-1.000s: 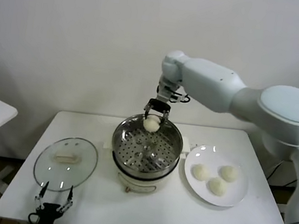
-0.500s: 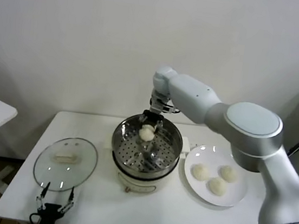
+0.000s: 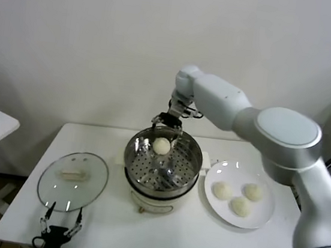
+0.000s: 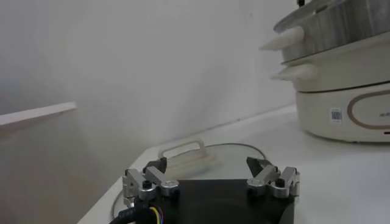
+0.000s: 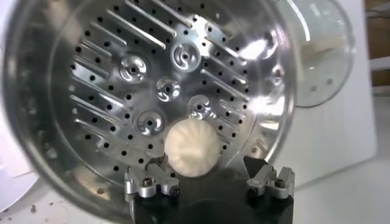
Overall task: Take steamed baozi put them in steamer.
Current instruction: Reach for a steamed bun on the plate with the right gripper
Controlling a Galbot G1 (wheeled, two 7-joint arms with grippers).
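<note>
— steel basket's got one in it. see that bun [image 3: 161,146] lying on the holed floor of the steamer [image 3: 192,163], toward the far side?

— yes. from the right wrist view the bun [image 5: 192,148] sits on the perforated bottom of the steamer [image 5: 79,91], and it looks free of the fingers.

— where's the right gripper [image 3: 166,124]?

— just above the far rim, right over that bun. its claw [image 5: 209,178] is spread, wider than the bun, holding nothing.

— and the rest of the buns?

— three on the plate [image 3: 263,220], right of the steamer: one [image 3: 222,191] nearest the pot, one [image 3: 252,191] behind, one [image 3: 240,206] in front. they lie close together; i can't tell if they touch.

— the plate and the steamer, are they touching?

— just beside each other, with a strip of table [image 3: 199,240] showing between.

— the other arm?

— left gripper [image 3: 59,229] is parked at the near left edge of the table, in front of the lid [image 3: 73,177]. its fingers [image 4: 149,179] stand well apart, nothing between them.

— the lid's flat?

— lying flat on the table, left of the steamer, handle up. from the left wrist view the lid [image 4: 237,155] is close ahead of the gripper [image 4: 210,181], and the steamer [image 4: 341,67] stands farther off on its cream base.
</note>
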